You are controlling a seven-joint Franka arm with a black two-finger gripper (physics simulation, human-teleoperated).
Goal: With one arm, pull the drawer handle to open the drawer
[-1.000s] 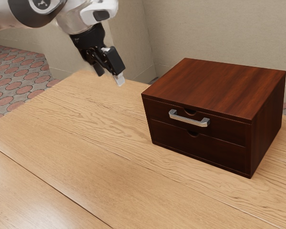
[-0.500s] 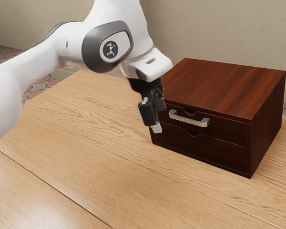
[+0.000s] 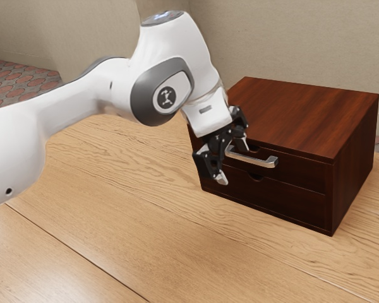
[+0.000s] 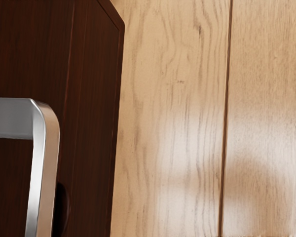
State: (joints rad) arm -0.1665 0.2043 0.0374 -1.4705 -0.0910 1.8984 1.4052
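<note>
Spread fingers mark the gripper (image 3: 222,165): it hangs open in front of the cabinet (image 3: 290,113), at the end of the handle (image 3: 256,160) nearer the exterior view's left. One finger (image 3: 210,165) slants down past that end, its pale tip low against the front of the lower drawer (image 3: 271,196). The hand hides the handle's end, so I cannot tell whether either finger touches the metal; nothing is pinched between them. The white arm (image 3: 101,107) comes in from the exterior view's left, over the table (image 3: 114,208)

The handle is a silver bar fixed across the upper drawer (image 3: 297,167), and it runs level along the front. That drawer's front lies flush with the lower one, so it is shut. The cabinet stands on the table toward the exterior view's right, near the wall (image 3: 303,38)

From the wrist, the handle (image 4: 39,163) shows its bent corner close to the hand, over the dark drawer front (image 4: 29,49). A round notch sits behind the bar. Beside the cabinet's edge lies the pale table (image 4: 177,123)
</note>
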